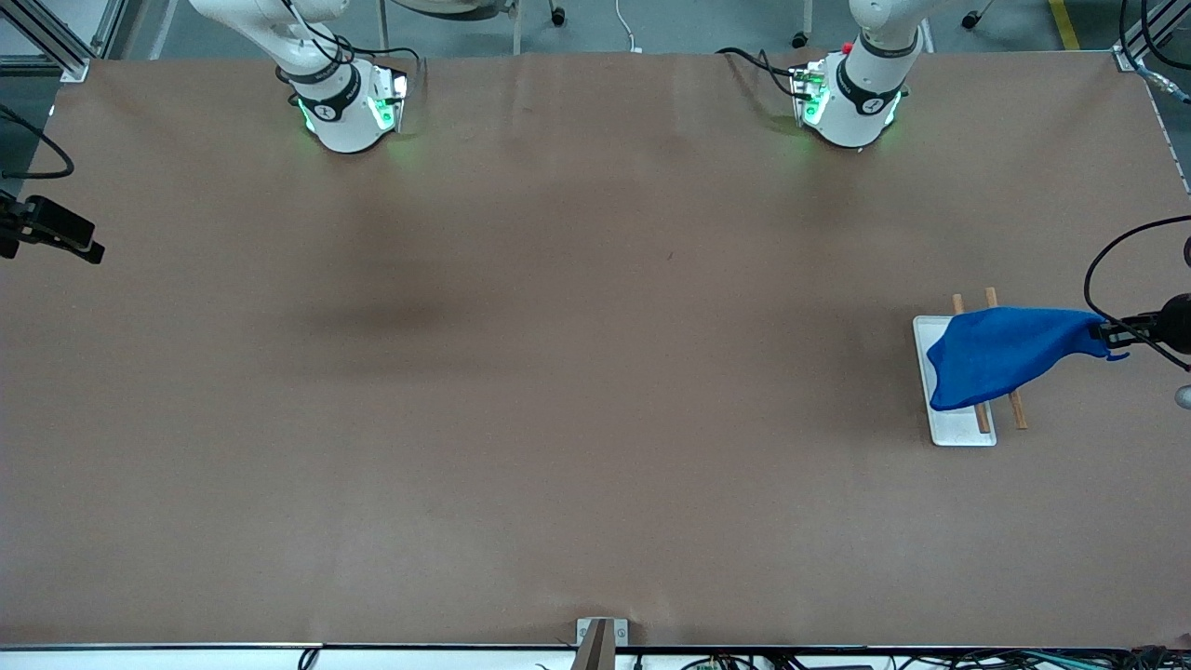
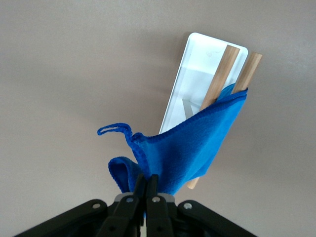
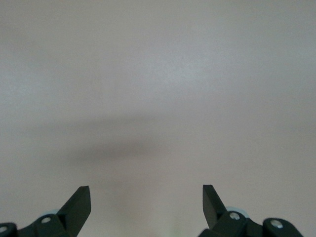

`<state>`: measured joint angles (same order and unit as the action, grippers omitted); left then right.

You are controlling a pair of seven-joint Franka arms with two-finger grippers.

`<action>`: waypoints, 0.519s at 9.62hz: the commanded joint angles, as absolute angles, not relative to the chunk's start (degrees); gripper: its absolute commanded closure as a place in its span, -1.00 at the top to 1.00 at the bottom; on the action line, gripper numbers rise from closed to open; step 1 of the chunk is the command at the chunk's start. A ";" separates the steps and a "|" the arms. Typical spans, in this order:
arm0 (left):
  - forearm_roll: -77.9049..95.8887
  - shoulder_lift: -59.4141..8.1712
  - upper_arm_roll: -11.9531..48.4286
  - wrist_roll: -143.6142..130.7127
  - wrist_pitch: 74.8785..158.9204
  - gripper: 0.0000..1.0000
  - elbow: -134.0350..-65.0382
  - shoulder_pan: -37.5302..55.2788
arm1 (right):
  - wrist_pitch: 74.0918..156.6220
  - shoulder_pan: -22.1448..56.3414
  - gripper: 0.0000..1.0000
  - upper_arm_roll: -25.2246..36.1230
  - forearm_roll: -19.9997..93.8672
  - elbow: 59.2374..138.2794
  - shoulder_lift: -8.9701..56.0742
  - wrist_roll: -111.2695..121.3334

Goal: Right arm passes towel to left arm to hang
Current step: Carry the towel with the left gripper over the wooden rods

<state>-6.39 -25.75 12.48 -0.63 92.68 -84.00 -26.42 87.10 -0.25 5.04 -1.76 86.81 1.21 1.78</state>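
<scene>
The bright blue towel (image 1: 1005,354) hangs draped over two wooden rods (image 1: 1017,409) that stand on a white base (image 1: 963,433) near the left arm's end of the table. My left gripper (image 1: 1112,332) is shut on one corner of the towel and holds it up beside the rods. In the left wrist view the fingers (image 2: 146,182) pinch the towel (image 2: 197,148), and its small loop (image 2: 113,129) sticks out free. My right gripper (image 3: 146,195) is open and empty over bare table; it shows at the right arm's end (image 1: 93,251).
The rods (image 2: 219,74) and white base (image 2: 197,54) lie under the towel in the left wrist view. A brown table (image 1: 595,372) spans the scene. A small bracket (image 1: 600,637) sits at the table edge nearest the front camera.
</scene>
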 commanded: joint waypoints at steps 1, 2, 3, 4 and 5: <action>-8.78 -29.44 12.74 1.31 93.16 -0.94 -82.44 -26.72 | 87.19 0.18 1.00 5.27 -1.58 86.57 1.23 0.97; -12.62 -29.97 12.83 2.97 93.86 -0.94 -82.18 -26.72 | 87.10 0.18 1.00 5.27 -1.50 86.66 1.23 0.88; -13.18 -30.14 12.83 4.47 93.95 -0.94 -82.18 -27.15 | 87.10 0.09 1.00 5.27 -1.15 86.83 1.23 0.97; -13.27 -30.58 12.83 5.00 93.96 -0.94 -82.18 -27.77 | 87.01 0.09 1.00 5.27 -0.79 86.92 1.23 0.97; -13.36 -31.19 12.83 5.88 94.04 -0.93 -82.09 -28.38 | 87.01 0.09 1.00 5.27 -0.79 86.92 1.23 0.97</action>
<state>-12.27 -28.86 12.49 4.41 93.37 -82.63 -27.32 87.09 -0.17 5.05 -1.43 86.81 1.40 1.75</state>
